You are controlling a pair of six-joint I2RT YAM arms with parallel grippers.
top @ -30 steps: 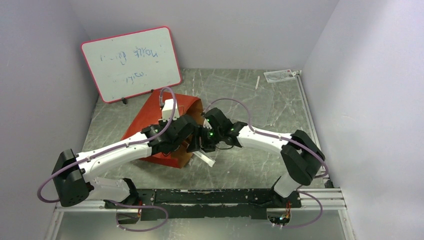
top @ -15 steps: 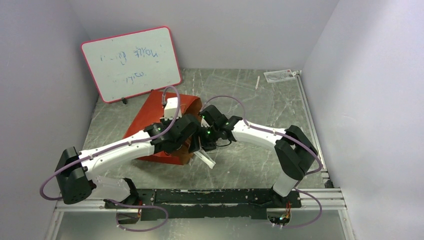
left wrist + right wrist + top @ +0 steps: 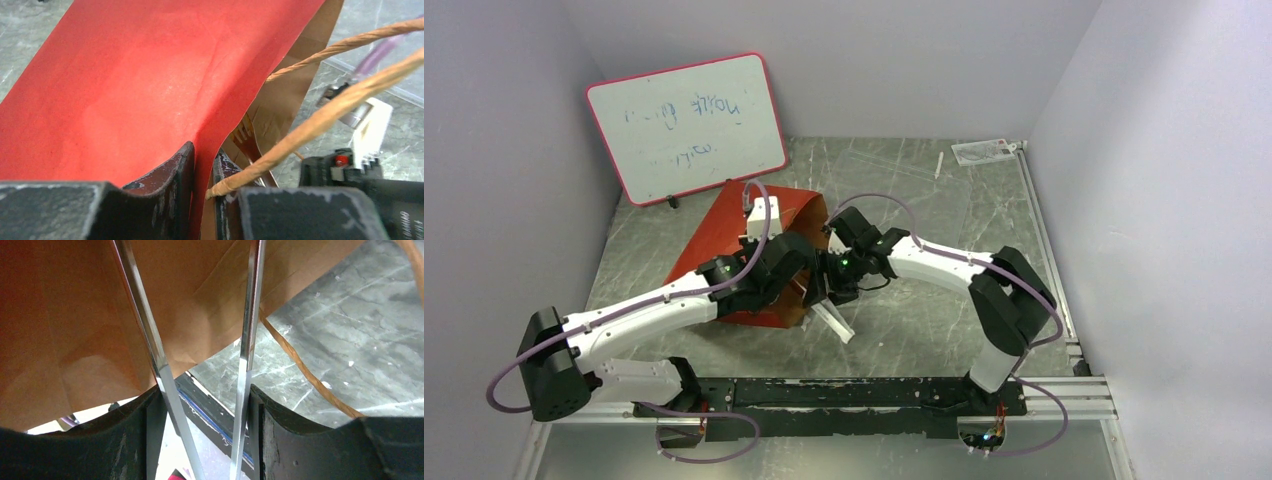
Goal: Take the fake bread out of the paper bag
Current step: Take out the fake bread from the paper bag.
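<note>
My left fingers [image 3: 172,182] are almost closed, pinching the rim of the paper bag [image 3: 150,85], which is red outside and kraft brown inside and lies left of centre on the surface [image 3: 350,340]. My right fingers [image 3: 137,440] grip spread tweezers [image 3: 247,340] that point into its mouth.
</note>
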